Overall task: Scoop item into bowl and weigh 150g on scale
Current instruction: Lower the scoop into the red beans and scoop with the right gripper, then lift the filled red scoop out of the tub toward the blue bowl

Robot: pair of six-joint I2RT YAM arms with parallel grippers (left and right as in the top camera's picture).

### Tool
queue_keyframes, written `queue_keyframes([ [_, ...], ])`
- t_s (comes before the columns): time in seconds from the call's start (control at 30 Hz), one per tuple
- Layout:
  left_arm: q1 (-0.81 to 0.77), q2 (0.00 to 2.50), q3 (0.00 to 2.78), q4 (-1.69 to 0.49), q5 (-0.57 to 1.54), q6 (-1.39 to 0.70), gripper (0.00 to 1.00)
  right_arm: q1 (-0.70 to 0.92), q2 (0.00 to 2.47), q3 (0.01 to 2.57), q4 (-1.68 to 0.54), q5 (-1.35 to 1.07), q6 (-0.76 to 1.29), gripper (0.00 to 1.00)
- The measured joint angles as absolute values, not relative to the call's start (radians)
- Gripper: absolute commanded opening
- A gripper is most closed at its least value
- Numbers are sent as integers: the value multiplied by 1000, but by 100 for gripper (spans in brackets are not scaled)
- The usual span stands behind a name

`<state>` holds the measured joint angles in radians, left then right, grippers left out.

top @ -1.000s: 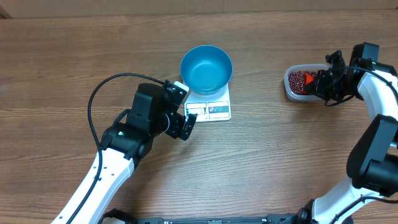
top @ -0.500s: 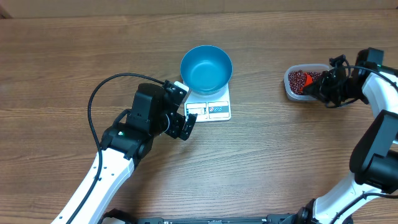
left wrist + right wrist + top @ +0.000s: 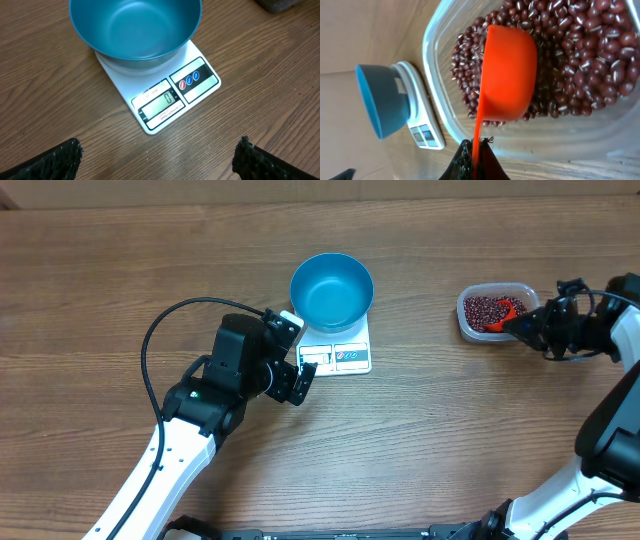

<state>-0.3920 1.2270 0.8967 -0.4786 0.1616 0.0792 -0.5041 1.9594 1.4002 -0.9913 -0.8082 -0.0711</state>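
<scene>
Overhead view. The blue bowl point(image 3: 332, 290) stands on the white scale point(image 3: 338, 356) at 12 o'clock from the desk's point(image 3: 450, 430) centre. The scale's display strip is exposed at the bowl's 6 o'clock side and, in the left wrist view, shows a zero. The left gripper point(image 3: 297, 353) hangs released, jaws spread wide, just at the scale's 9 o'clock edge and touching nothing. At 3 o'clock from the bowl, well apart, a clear tub point(image 3: 465, 320) holds the maroon beans point(image 3: 484, 309). The right gripper point(image 3: 476, 160), at the tub's 4 o'clock corner, is clenched on the handle of an orange scoop point(image 3: 509, 75), whose cup lies among the beans.
</scene>
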Motion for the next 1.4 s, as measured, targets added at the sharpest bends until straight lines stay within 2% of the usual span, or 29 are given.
queue_keyframes([
  [0.83, -392, 1227, 897, -479, 162, 79, 100, -598, 1959, 1400, -1121, -1094, -323, 4],
  [1.4, -392, 1227, 897, -479, 162, 79, 99, -598, 1959, 1400, -1148, -1339, -356, 4],
])
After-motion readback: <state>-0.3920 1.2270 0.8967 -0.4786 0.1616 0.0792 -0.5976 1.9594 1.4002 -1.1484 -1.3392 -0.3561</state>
